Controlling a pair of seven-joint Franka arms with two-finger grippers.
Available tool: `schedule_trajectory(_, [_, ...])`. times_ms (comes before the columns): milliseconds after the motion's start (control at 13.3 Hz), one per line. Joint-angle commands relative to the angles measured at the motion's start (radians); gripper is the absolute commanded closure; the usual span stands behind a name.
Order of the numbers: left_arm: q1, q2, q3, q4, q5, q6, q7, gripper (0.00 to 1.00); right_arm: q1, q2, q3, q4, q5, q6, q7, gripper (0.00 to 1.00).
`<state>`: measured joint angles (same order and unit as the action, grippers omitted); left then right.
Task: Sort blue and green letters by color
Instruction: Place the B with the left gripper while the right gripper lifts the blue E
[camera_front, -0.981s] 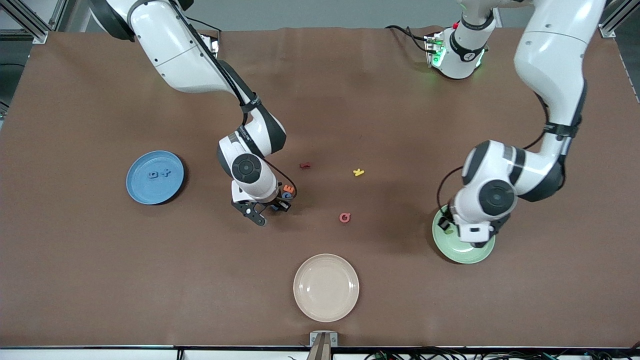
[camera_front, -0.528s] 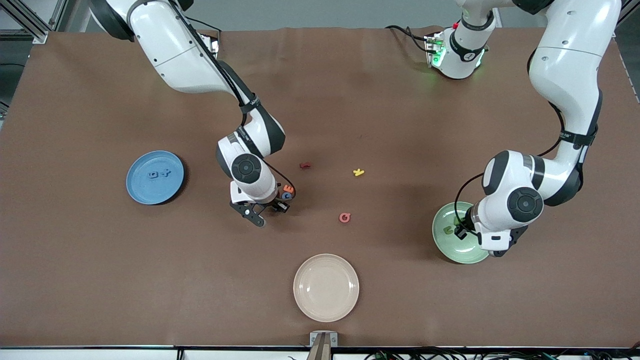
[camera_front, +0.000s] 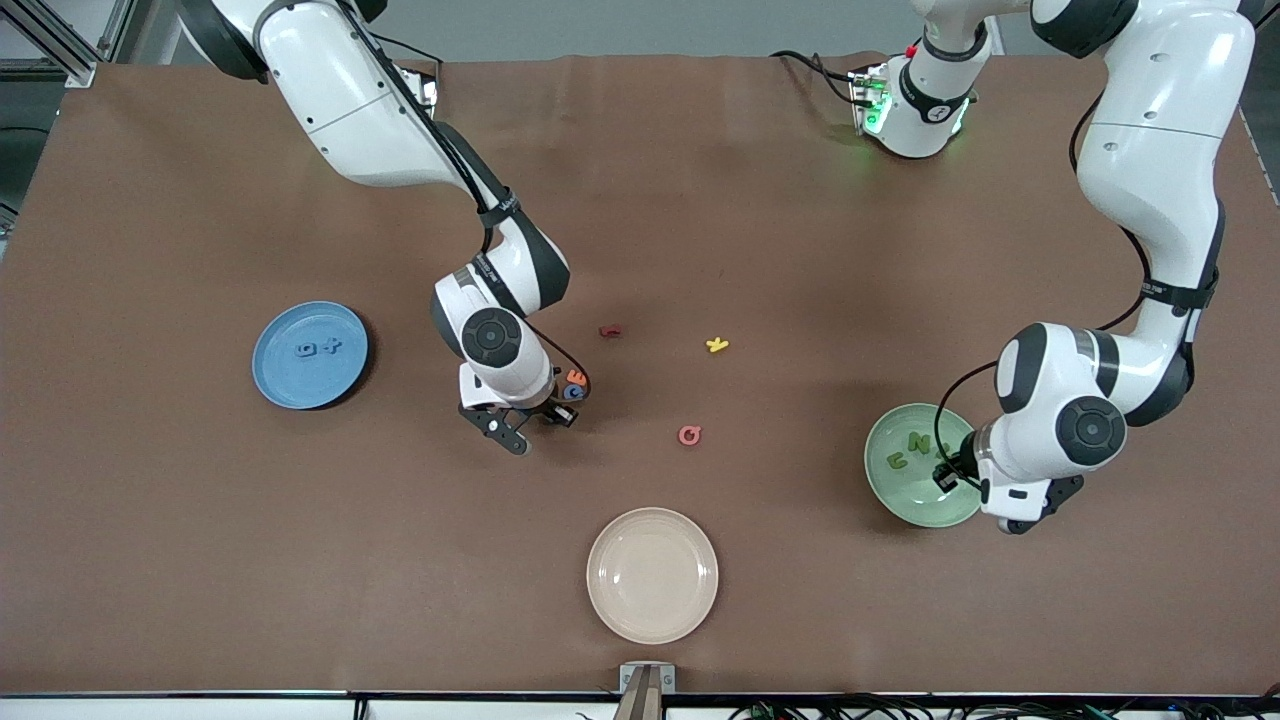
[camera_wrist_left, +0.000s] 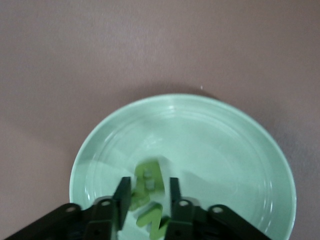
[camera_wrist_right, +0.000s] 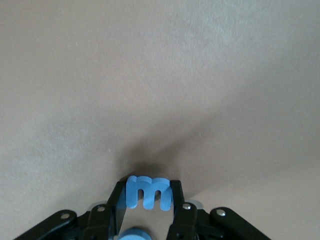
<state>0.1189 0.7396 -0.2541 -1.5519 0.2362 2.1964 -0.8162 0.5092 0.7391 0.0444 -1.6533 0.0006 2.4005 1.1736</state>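
My right gripper (camera_wrist_right: 148, 186) is down at the table and shut on a blue M (camera_wrist_right: 147, 194), whose ends touch both fingers. A blue C (camera_front: 572, 392) lies right beside it, next to an orange E (camera_front: 576, 377). Two blue letters (camera_front: 318, 348) lie in the blue plate (camera_front: 285, 385) toward the right arm's end. My left gripper (camera_wrist_left: 147, 187) hangs open and empty low over the green plate (camera_wrist_left: 225, 145). A green B (camera_wrist_left: 148, 176) and a green N (camera_wrist_left: 152, 220) lie in that plate under it. In the front view, three green letters (camera_front: 918, 441) show in the green plate (camera_front: 900, 500).
A cream plate (camera_front: 652, 574) sits nearest the front camera. A pink Q (camera_front: 689, 435), a yellow K (camera_front: 717, 345) and a dark red piece (camera_front: 610, 330) lie loose mid-table between the arms. Bare brown cloth covers the rest.
My left gripper has opened and slid off the green plate's middle toward its own end, uncovering the green letters. My right gripper's fingers have closed in on the blue M.
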Motion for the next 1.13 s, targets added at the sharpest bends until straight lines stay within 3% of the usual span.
schedule_trajectory(0, [0.004, 0.015, -0.007, 0.047, 0.011, -0.004, 0.015, 0.00, -0.006, -0.007, -0.003, 0.012, -0.013, -0.010, -0.003, 0.82])
schedule_trajectory(302, [0.001, -0.113, -0.014, 0.039, 0.012, -0.067, 0.028, 0.00, -0.037, -0.153, -0.001, -0.089, -0.013, -0.063, -0.109, 0.83])
schedule_trajectory(679, [0.002, -0.373, -0.017, 0.049, 0.000, -0.263, 0.254, 0.00, -0.187, -0.412, 0.005, -0.383, 0.013, -0.054, -0.455, 0.83])
schedule_trajectory(1056, [0.002, -0.584, -0.022, 0.049, -0.033, -0.461, 0.434, 0.00, -0.389, -0.481, 0.006, -0.494, 0.022, -0.054, -0.851, 0.83])
